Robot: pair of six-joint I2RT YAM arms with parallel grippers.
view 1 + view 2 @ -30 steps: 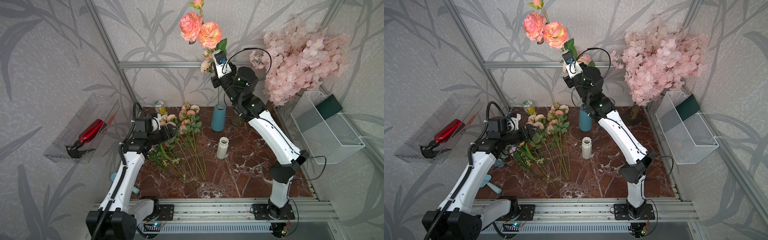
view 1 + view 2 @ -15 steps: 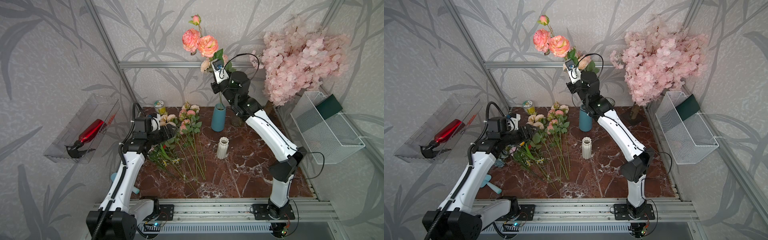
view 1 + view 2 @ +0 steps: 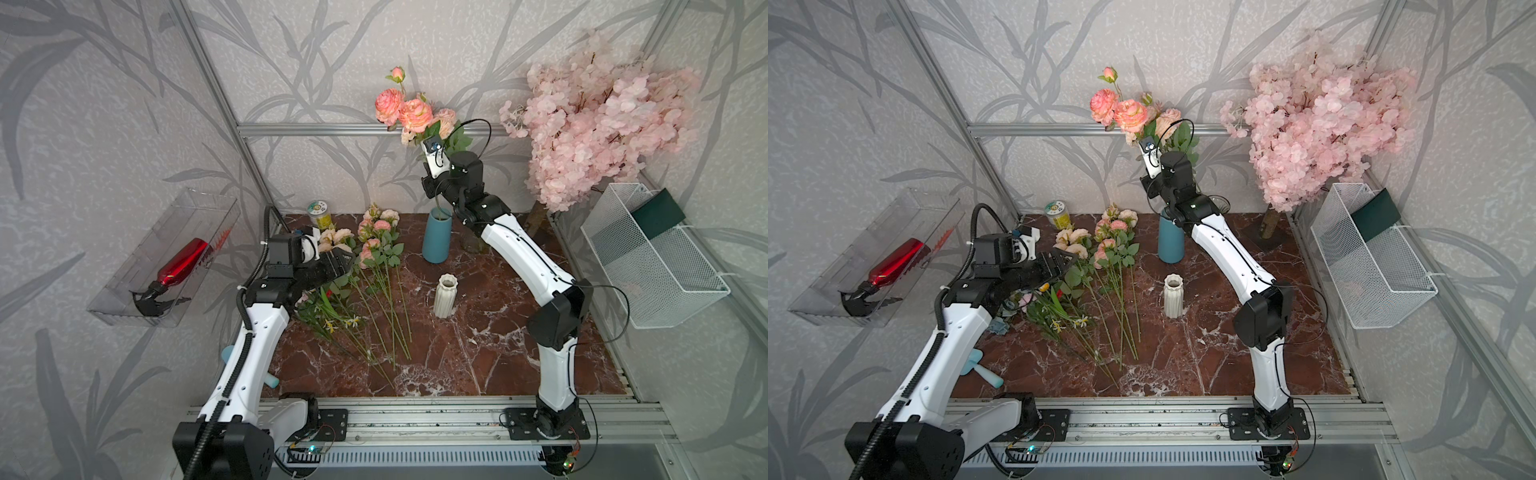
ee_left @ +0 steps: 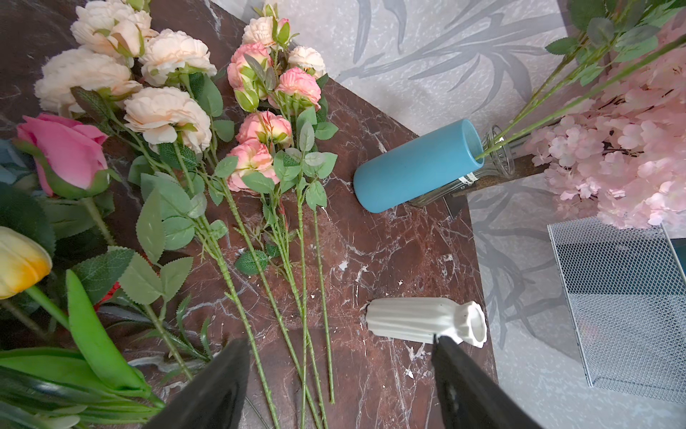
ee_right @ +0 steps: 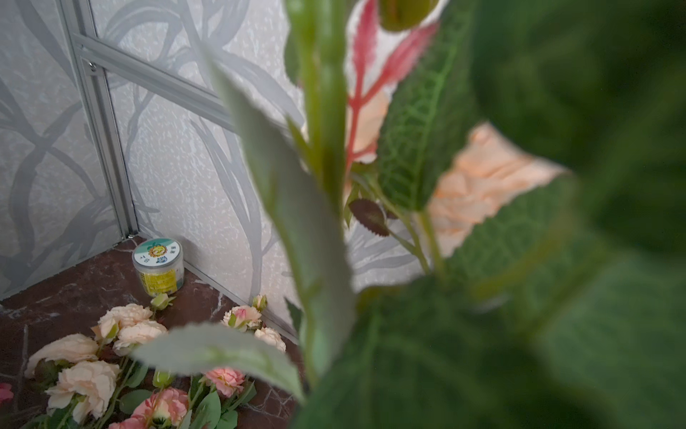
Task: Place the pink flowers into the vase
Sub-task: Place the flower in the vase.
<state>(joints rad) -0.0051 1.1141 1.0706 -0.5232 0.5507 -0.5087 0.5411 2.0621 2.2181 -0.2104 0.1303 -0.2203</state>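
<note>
Your right gripper [image 3: 429,140] pinches the spray [image 3: 409,114], stem in the vase [image 3: 437,237]. Lower it straight, then release; left gripper [image 4: 339,343] gapes empty.

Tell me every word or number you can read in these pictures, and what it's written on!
No text here can be read for sure.
Small jar: a round picture and tiny print on its lid, and more print on its side, all too blurred to read.
Sticker on the glass vase: dark marks, too small to read.
I can make out no writing anywhere else.
</note>
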